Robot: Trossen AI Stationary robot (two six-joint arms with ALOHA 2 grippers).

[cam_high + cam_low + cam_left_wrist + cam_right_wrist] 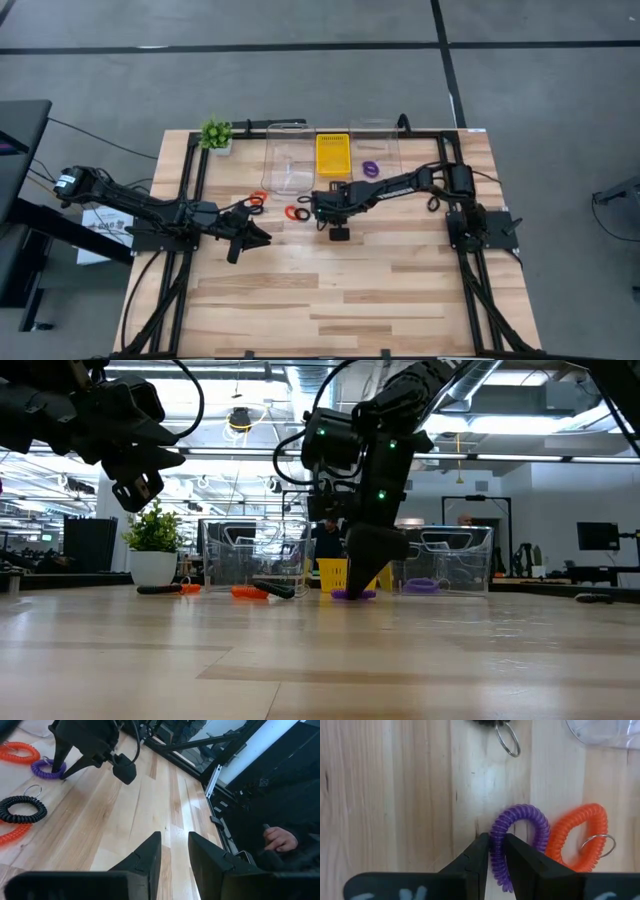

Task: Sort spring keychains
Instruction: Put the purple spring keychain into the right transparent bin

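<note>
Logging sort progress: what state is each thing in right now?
Right gripper: part open around purple keychain, still on the table.
Left gripper: open, empty.
Orange keychain: unsorted, touching the purple one.
Black keychain: unsorted, on the table.
Right clear container: holds two purple keychains.

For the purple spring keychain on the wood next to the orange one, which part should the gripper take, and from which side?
Take the purple spring keychain by the arc of its coil away from the orange keychain, coming from above. It lies flat, and that side is clear. The right gripper already straddles this arc.
</note>
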